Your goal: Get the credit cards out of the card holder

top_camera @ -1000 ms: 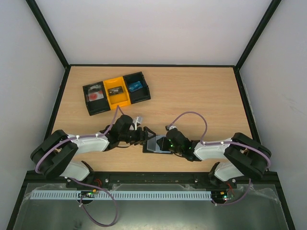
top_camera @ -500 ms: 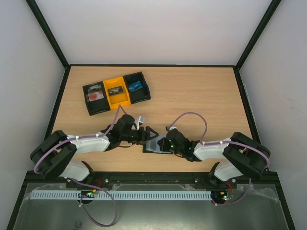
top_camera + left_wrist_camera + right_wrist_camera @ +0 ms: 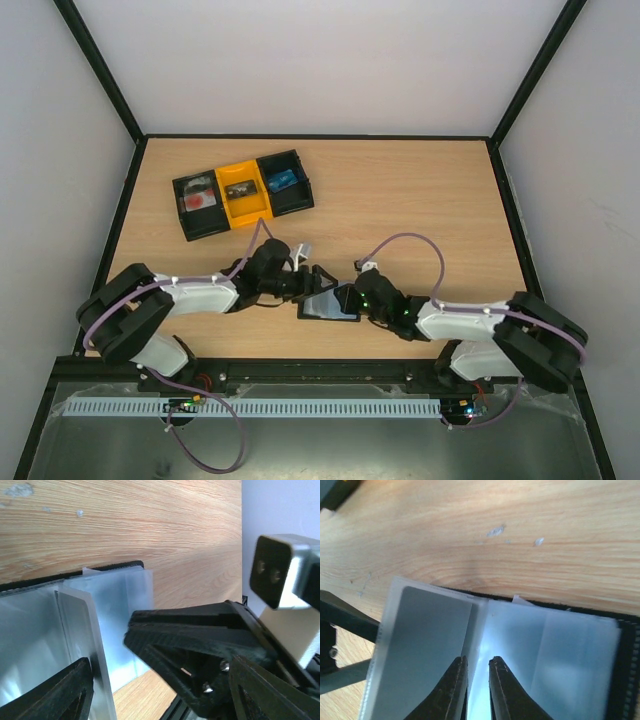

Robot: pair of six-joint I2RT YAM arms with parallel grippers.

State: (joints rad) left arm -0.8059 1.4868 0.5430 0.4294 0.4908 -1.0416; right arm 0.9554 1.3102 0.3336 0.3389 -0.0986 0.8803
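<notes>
Holder lying open between the two grippers.
The holder (image 3: 328, 307) is lying open on the surface (image 3: 420, 200), at the middle of its near edge. The right gripper (image 3: 477, 675) is holding its fingers almost together over a clear sleeve (image 3: 427, 640) at the fold. The left gripper (image 3: 310, 282) is over the holder, its fingers spread wide apart. A tray (image 3: 243, 193) is sitting far left.
</notes>
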